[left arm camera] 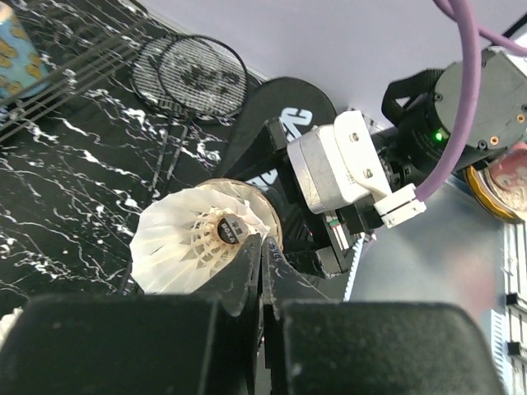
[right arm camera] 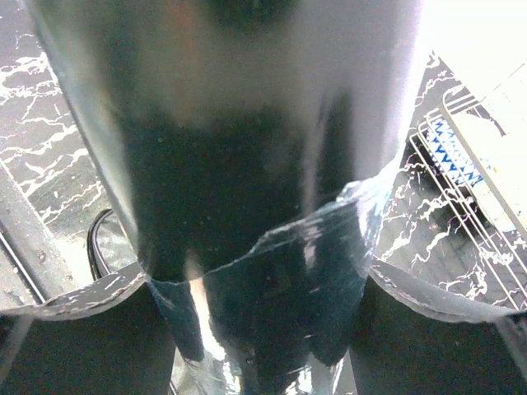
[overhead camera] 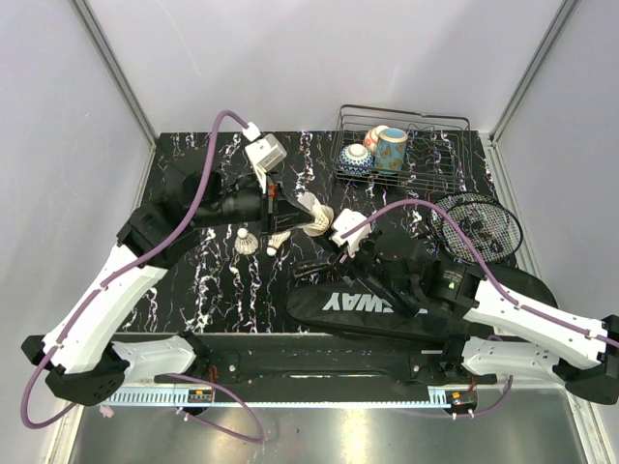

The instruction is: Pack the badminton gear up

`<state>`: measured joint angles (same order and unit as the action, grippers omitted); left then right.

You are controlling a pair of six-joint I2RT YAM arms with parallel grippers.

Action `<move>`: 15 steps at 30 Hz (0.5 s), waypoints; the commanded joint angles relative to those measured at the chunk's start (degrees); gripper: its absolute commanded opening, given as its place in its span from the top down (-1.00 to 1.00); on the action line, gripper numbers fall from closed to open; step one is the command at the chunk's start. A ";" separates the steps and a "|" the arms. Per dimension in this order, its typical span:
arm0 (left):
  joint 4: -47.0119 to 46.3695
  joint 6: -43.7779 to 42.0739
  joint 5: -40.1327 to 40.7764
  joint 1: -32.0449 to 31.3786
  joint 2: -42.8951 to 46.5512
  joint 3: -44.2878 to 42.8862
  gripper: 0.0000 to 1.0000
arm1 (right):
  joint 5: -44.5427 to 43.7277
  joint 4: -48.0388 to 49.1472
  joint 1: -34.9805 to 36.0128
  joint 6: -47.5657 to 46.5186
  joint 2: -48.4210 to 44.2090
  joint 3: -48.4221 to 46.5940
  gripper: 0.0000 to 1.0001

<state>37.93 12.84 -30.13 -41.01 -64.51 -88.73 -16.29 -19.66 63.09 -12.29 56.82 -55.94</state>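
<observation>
Left hand [left arm camera: 259, 243] is narrow, pinching a white shuttlecock [left arm camera: 185, 243] at the edge of its feather skirt. Right hand [right arm camera: 247, 329] is clamping the tube [right arm camera: 247, 164] from both sides, and the tube is filling almost the whole right wrist view. In the left wrist view the shuttlecock is sitting just in front of the tube's round mouth, seemingly touching the rim. I'm judging the step in hand as feeding this shuttlecock into the tube.

To do it well:
- I'm centring the shuttlecock on the mouth before pushing, because the skirt looks about as wide as the opening.
- I'm pushing along the tube's axis, slowly, so the feathers are not crumpling on the rim.
- I can't tell which end is leading, so I'm checking that first.
- I'm holding the tube steady and opening the left hand only once the skirt is inside.

Two more shuttlecocks [overhead camera: 247, 242] are lying on the tabletop [overhead camera: 222, 290] near the left hand. The rackets [overhead camera: 479, 224] are far right and the bag [overhead camera: 387, 304] near right, both not yet packed.
</observation>
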 commanded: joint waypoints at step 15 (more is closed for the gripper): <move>-10.08 4.21 -16.28 -1.17 -6.42 5.32 0.44 | 2.32 4.19 -0.25 -2.03 -3.55 -2.95 0.14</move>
<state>31.64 15.90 -42.46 -41.91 -70.41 -84.12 -14.79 -20.53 63.09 -13.72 56.21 -57.01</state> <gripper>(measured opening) 0.200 0.729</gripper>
